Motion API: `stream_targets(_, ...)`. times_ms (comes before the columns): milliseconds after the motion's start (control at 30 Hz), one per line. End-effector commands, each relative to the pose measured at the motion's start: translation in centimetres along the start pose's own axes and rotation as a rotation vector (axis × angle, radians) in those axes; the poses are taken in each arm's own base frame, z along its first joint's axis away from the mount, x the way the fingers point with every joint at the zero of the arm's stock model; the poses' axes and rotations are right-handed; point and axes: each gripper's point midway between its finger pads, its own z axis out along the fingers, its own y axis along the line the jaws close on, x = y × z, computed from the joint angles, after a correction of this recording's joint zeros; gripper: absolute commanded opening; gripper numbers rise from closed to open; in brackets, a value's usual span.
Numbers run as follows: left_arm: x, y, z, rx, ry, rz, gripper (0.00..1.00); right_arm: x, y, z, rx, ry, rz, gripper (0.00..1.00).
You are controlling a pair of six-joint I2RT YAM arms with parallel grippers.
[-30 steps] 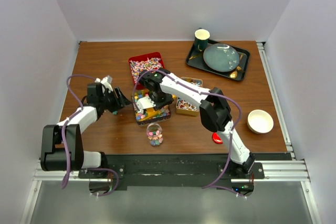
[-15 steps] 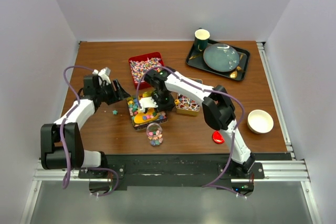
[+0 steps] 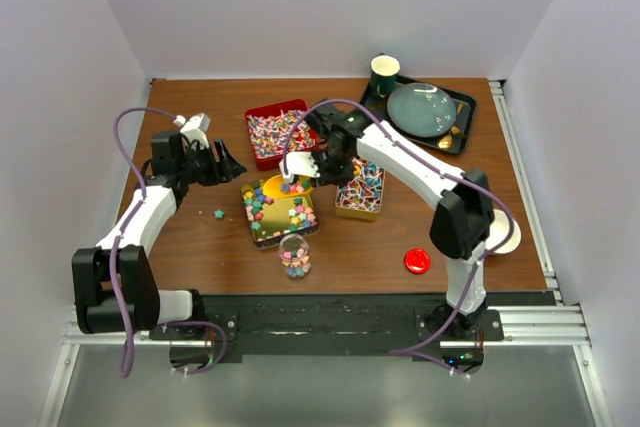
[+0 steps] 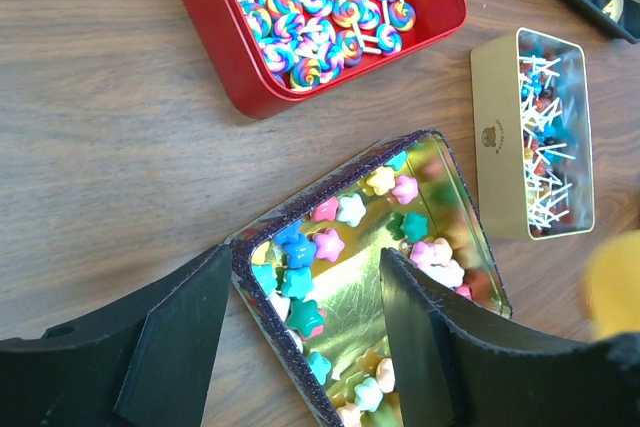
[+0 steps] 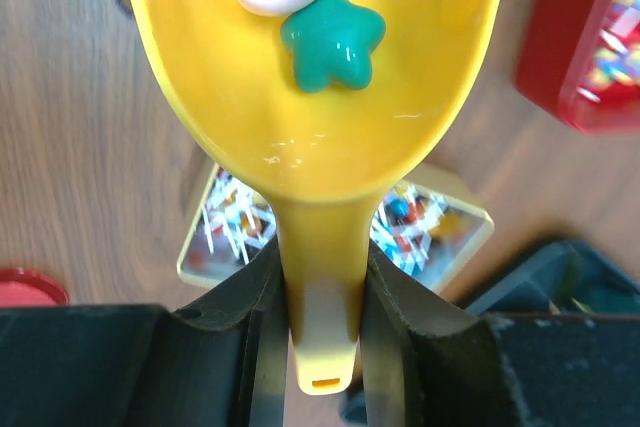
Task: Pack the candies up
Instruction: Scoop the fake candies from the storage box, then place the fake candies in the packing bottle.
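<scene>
Two arms converge on the star tin (image 4: pixel 335 179).
Right gripper (image 5: pixel 322 292), reaching across, clenches the yellow scoop (image 5: pixel 330 97) carrying a green star (image 5: pixel 333 39) above the tin's far edge; left gripper (image 4: pixel 308 259) hovers released beside it. Candies (image 4: pixel 340 247) lie in the tin; open tabletop (image 3: pixel 190 237) lies left, one loose star (image 3: pixel 218 213) on it. Left fingers (image 4: pixel 180 337) hide part of the tin.

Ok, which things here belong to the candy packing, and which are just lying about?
Job: yellow scoop in right claw, star-candy tin, red lollipop tin, gold tin, candy jar, red lid, stray star.
Lying about: dark tray, plate, cup, white bowl.
</scene>
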Motion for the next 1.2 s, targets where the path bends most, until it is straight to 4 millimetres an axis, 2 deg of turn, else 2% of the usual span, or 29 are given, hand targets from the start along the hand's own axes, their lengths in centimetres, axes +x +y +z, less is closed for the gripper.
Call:
stream_targets(0,-1.8,-0.1,-0.6,-0.003,-0.068,0.073,0.66,0.9,0.4,-3.7,0.058,0.049,-0.042,0.0)
stream_targets(233,-0.5,1.0,-0.4,-0.048,-0.046,0.043,0.66,2.7,1.4,-7.6,0.077,0.166,-0.148,0.0)
stream_targets(433,-0.4,1.3,-0.2,-0.059,-0.056,0.028,0.66,3.4,2.4,-9.5,0.078,0.292,-0.233,0.0)
stream_targets(700,-0.6,1.4,-0.3,-0.062,-0.08,0.031,0.67,1.9,3.7,-10.7,0.104,0.374,-0.349,0.0)
stream_targets(900,-1.1,1.3,-0.2,-0.056,-0.097,0.03,0.67,1.8,4.9,-11.2,0.106,0.466,-0.434,0.0)
stream_targets(1167,-1.4,1.1,-0.3,-0.051,-0.114,0.03,0.67,1.7,5.2,-11.6,0.115,0.542,-0.482,0.0)
